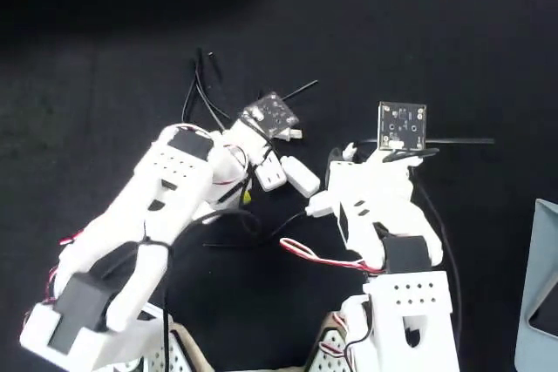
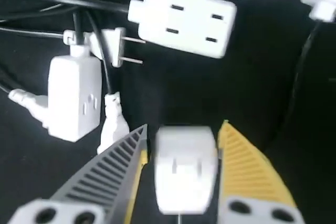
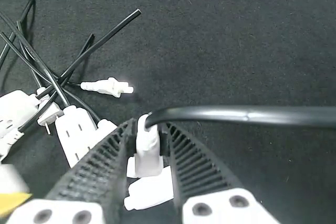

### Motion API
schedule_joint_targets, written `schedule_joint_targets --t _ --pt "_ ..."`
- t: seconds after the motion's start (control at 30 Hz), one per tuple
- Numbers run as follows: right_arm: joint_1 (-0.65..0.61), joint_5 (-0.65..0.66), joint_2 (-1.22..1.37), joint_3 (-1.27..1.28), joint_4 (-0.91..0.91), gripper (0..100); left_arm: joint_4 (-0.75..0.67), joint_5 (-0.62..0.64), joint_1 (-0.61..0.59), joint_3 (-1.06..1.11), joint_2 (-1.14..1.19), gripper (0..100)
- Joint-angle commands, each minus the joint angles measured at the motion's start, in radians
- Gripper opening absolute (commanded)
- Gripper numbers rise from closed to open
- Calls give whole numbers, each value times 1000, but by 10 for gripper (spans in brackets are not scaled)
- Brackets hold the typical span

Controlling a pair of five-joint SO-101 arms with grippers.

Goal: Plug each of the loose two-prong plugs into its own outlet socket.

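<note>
My left gripper (image 2: 181, 145) is half open, with a white outlet block (image 2: 184, 174) between its grey and yellow fingers; in the high view it sits mid-table (image 1: 266, 172). Just beyond lie a white outlet adapter (image 2: 184, 19) with its slots showing, another white outlet block (image 2: 73, 98), and a loose two-prong plug (image 2: 113, 45) with bare prongs. My right gripper (image 3: 149, 129) is shut on a white plug (image 3: 147, 153) whose black cable (image 3: 241, 114) trails away. A second loose white plug (image 3: 107, 86) lies on the black cloth beyond it.
Several black cables (image 1: 199, 93) fan out behind the outlets. A white piece (image 3: 149, 191) lies under the right gripper's fingers. A grey container (image 1: 536, 302) stands at the table's right edge. Black cloth (image 1: 105, 58) covers the far and left parts of the table.
</note>
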Motion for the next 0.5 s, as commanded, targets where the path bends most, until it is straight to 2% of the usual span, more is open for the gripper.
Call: schedule_joint_targets --t 0.0,0.1,0.2,0.37,0.47 --pt "11 -5 -10 -2 -15 14 -117 81 5 7 74 256" --pt "11 -5 -10 -2 -15 14 -91 80 10 -30 118 266" --pt "11 -5 -10 -2 -15 14 20 80 1 -124 118 265" --pt "9 -5 -10 -2 -15 14 196 129 -67 -245 72 263" --pt "-5 -5 -8 -2 -15 14 242 137 -130 -239 -28 263"
